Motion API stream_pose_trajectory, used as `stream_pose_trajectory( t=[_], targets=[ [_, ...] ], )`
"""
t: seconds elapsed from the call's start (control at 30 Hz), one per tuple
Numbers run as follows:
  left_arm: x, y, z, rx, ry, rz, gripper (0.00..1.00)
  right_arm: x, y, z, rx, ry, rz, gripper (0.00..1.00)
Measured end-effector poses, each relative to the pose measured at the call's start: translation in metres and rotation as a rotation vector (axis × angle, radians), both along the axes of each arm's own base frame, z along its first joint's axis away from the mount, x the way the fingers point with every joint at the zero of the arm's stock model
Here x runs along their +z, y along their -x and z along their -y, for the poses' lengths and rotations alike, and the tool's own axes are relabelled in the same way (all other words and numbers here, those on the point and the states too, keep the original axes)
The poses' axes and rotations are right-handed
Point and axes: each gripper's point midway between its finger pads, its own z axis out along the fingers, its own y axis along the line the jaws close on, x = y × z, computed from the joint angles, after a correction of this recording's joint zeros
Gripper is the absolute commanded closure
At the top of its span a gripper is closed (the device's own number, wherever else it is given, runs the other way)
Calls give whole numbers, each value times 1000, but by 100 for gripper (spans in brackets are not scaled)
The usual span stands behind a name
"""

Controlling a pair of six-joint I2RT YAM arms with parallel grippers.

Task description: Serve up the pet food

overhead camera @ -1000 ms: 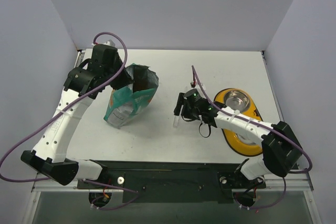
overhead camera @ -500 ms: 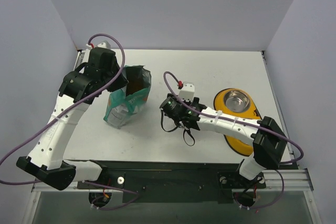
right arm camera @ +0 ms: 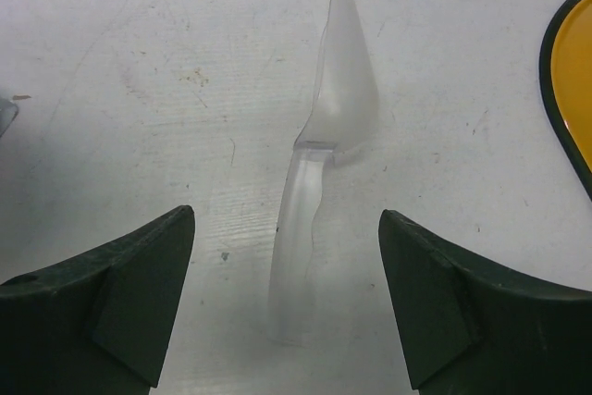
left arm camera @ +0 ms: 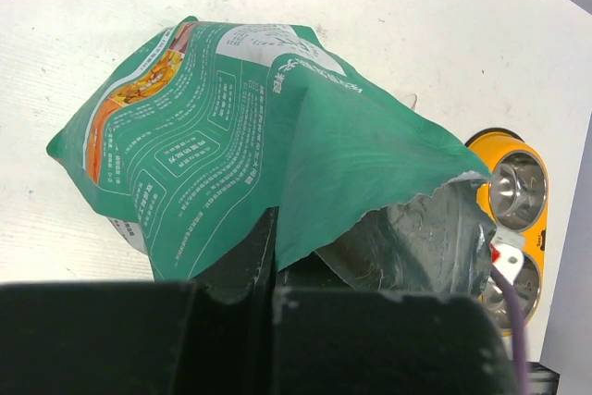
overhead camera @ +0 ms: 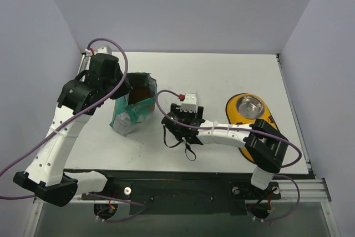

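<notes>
The teal-green bag (overhead camera: 132, 112) stands open at the left of the table, and brown pet food (overhead camera: 142, 89) shows inside its mouth. My left gripper (overhead camera: 122, 88) is shut on the bag's torn top edge (left arm camera: 305, 136); in the left wrist view its fingers (left arm camera: 250, 256) pinch the foil. My right gripper (overhead camera: 172, 126) is open, low over the table right of the bag. In the right wrist view the clear plastic scoop (right arm camera: 319, 159) lies flat between the open fingertips (right arm camera: 153, 256), handle towards me, untouched. The scoop is hidden in the top view.
A yellow feeder (overhead camera: 260, 131) with a steel bowl (overhead camera: 249, 105) sits at the right; it also shows in the left wrist view (left arm camera: 513, 196), and its edge shows in the right wrist view (right arm camera: 572, 71). Walls enclose the table on three sides.
My right gripper has turned almost on the spot and now sits over the scoop. My left gripper has shifted the bag's top slightly left.
</notes>
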Motion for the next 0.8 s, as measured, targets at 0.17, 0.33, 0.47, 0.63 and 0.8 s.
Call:
stream_pose_trajectory(
  t=[0.17,0.33,0.47,0.63,0.8],
  targets=[
    [1,0,-2,0,-8,4,100,-19,-3,3,-39,32,25,28],
    [3,1,-6,15,-21,18,100,-31,-2,5,-70,13,40,35],
    [4,1,-9,22,-26,25,100,-50,-3,2,-82,9,37,41],
    [4,-1,-9,27,-29,30,100,-77,-1,6,-101,20,21,40],
    [3,-3,-7,28,-20,32,100,-89,-2,10,-126,23,21,43]
  ],
)
